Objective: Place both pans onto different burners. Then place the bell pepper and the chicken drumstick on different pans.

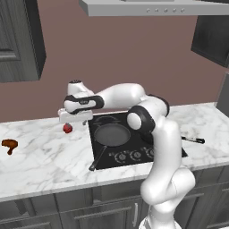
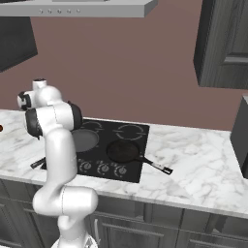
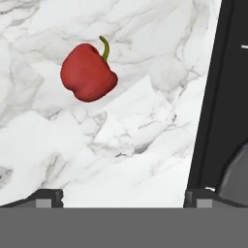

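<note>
Marble counter point(image 1: 44, 156) under a brown wall, with a black cooktop point(image 1: 103, 159) set in and a hood point(image 1: 152, 6) overhead. Dark cabinets above and below.

Arm reaching left from the base, gripper point(image 1: 74, 122) hanging over bare marble just left of the cooktop's edge, jaws spread wide and holding nothing. In the hand view, fingertips point(image 3: 46, 197) far apart at the bottom, with marble between them.

Pepper point(image 1: 67, 128) on the counter just below and slightly left of the gripper, untouched; in the hand view, pepper point(image 3: 88, 72) ahead of the tips and toward the left one, green stem up, lying apart from the cooktop strip point(image 3: 218, 97) along the right.

Drumstick point(image 1: 9, 145) far off to the gripper's left, near the counter's end, well apart from the pepper.

Wide grey pan point(image 1: 112, 134) on a front burner to the gripper's right, handle running down past the knobs point(image 1: 134, 155) and over the cooktop's front edge. Smaller black pan point(image 2: 123, 151) farther right on the neighbouring front burner, handle pointing right onto the marble. Both rear burners point(image 2: 130, 131) bare. Both pans empty.
</note>
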Robot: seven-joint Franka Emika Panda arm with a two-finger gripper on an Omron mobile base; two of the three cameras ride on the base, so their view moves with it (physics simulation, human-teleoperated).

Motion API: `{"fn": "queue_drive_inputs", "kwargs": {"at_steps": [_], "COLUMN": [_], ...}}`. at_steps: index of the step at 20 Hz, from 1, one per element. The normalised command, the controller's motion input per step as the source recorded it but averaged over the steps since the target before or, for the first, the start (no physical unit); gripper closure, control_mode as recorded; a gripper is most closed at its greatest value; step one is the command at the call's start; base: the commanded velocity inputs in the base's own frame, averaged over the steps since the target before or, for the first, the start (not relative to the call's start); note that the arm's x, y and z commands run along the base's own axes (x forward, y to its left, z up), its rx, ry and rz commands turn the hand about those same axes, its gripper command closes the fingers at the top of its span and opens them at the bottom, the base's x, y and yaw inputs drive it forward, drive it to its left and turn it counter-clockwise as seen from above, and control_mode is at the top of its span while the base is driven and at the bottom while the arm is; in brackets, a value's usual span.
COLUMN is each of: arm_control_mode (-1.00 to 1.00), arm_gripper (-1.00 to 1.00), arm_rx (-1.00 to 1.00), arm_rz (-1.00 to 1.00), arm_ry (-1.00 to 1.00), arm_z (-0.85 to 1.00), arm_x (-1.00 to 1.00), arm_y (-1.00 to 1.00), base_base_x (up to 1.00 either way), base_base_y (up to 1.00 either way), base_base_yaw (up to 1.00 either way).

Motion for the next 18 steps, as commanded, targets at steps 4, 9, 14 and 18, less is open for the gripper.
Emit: {"fn": "queue_drive_inputs", "kwargs": {"at_steps": [4,9,14,18], "arm_control_mode": [-1.00,-1.00,-1.00,-1.00], "arm_gripper": [-1.00,-1.00,-1.00,-1.00], "arm_rx": [0.00,0.00,0.00,0.00], "arm_rz": [0.03,0.01,0.00,0.00], "arm_ry": [-0.01,-0.06,-0.09,-0.06], "arm_z": [-0.04,-0.04,-0.04,-0.14], "arm_x": [0.00,0.02,0.13,0.11], "arm_y": [0.09,0.01,0.00,0.00], "base_base_x": [0.00,0.00,0.00,0.00], "base_base_y": [0.00,0.00,0.00,0.00], "base_base_yaw": [0.00,0.00,0.00,0.00]}}
